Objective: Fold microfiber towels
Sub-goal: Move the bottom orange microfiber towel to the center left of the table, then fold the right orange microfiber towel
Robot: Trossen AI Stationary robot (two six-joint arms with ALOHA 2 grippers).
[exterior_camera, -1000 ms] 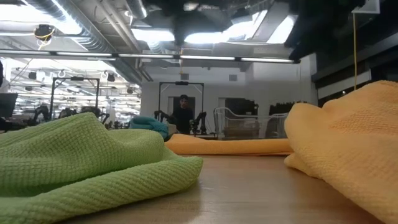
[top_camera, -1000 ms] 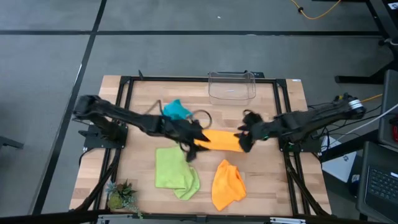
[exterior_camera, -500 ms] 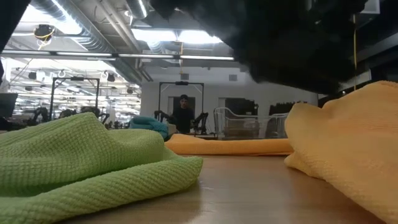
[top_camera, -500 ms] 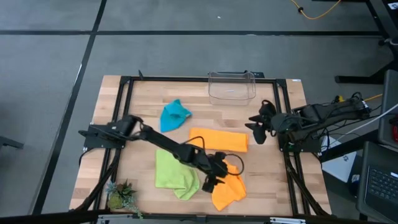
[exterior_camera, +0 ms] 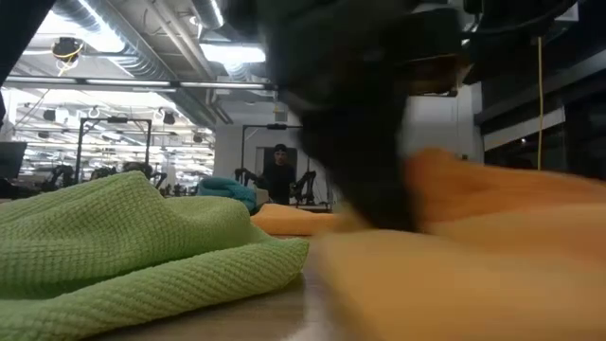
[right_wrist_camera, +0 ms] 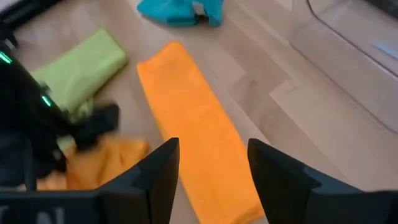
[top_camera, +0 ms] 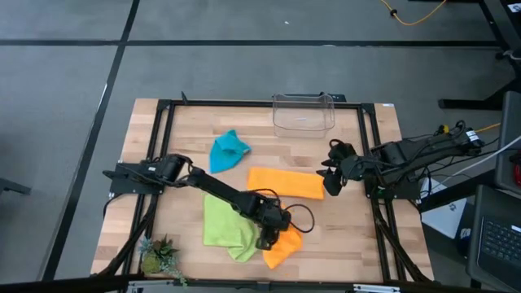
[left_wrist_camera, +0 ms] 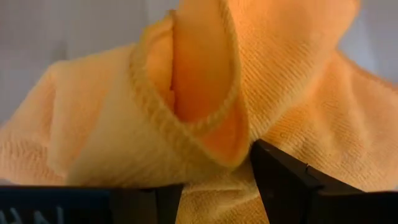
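the left gripper (top_camera: pixel 269 237) pushes a rumpled orange towel (top_camera: pixel 283 244) near the desk's (top_camera: pixel 183 142) front edge, beside the green towel (top_camera: pixel 224 228). the right gripper (top_camera: pixel 329 177), jaws open and empty, hovers by the folded orange towel (top_camera: pixel 285 183) at centre. with so little cloth caught, the fold could slip free when pulled.

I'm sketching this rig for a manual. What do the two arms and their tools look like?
Both arms are dark, slim and jointed, each ending in a two-fingered tool: the left tool, the right tool. The fingers are flat black blades. Thin black cables loop along both arms, and a green light glows on the left arm in the right wrist view.
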